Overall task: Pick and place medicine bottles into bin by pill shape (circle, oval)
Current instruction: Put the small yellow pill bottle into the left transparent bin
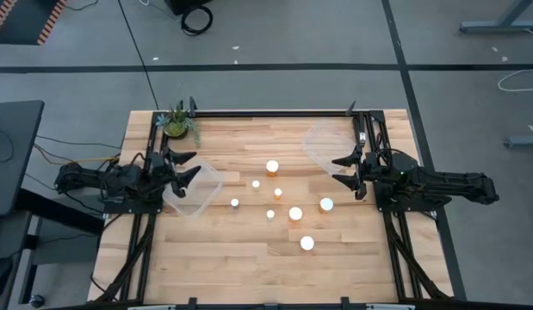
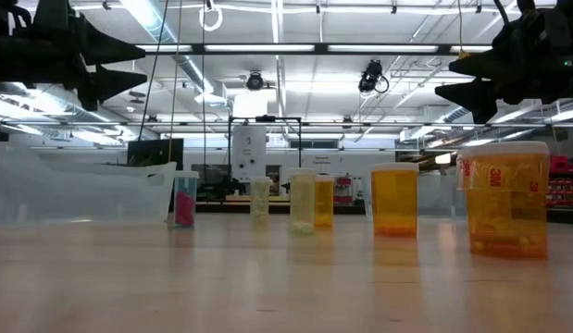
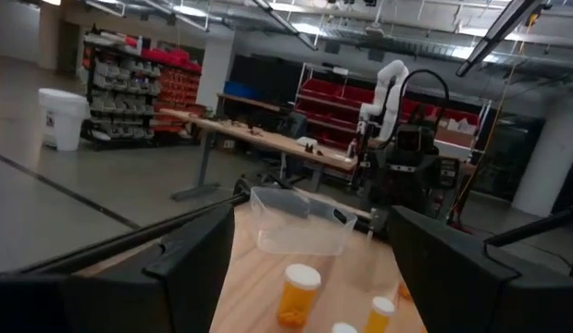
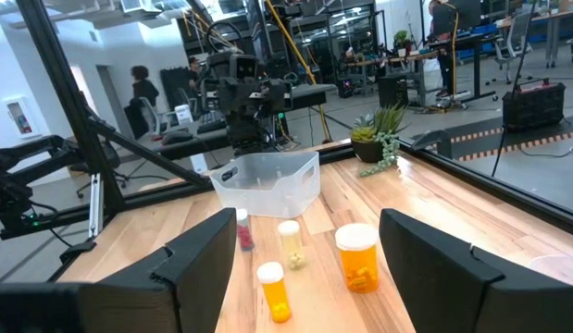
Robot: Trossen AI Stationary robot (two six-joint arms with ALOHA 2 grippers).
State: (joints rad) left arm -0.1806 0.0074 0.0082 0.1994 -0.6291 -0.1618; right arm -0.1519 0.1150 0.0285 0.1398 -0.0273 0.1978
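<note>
Several small amber bottles with white caps stand upright on their bases mid-table, among them a far one (image 1: 272,166), a right one (image 1: 326,204) and a near one (image 1: 306,243). In the low view they stand in a row, the nearest (image 2: 505,199) largest. My left gripper (image 1: 184,172) is open above the left clear bin (image 1: 197,194), clear of it. My right gripper (image 1: 345,164) is open beside the right clear bin (image 1: 325,142). Both are raised above the table (image 2: 101,60) (image 2: 476,79) and hold nothing.
A small potted plant (image 1: 177,120) stands at the far left corner. Black frame rails (image 1: 275,111) run along the table's far edge and sides. The right wrist view shows the left bin (image 4: 267,180), bottles (image 4: 357,256) and people (image 4: 143,88) in the room beyond.
</note>
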